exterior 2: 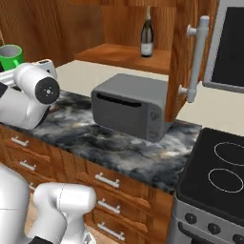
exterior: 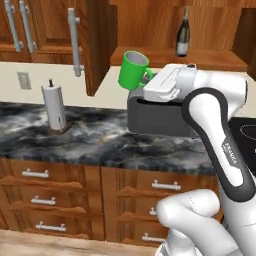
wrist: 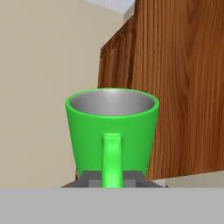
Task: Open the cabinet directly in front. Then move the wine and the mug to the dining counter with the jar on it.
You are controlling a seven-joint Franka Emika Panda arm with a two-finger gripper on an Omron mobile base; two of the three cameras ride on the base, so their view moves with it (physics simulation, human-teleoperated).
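One item in grip: gripper (wrist: 112,177) clamped tight on loop handle of mug (exterior: 133,70), mug upright, carried in air above and left of toaster (exterior: 155,116), clear of marble worktop (exterior: 85,140). Step in hand, by my read: mug transfer, cabinet (exterior: 95,40) already open, doors swung out. Wine (exterior: 183,34) behind toaster, up on cabinet shelf, untouched. Dining counter and jar not in frame. Next move likely: keep mug level, back away from open door just beside mug, turn base toward dining counter. Wine trip follows.
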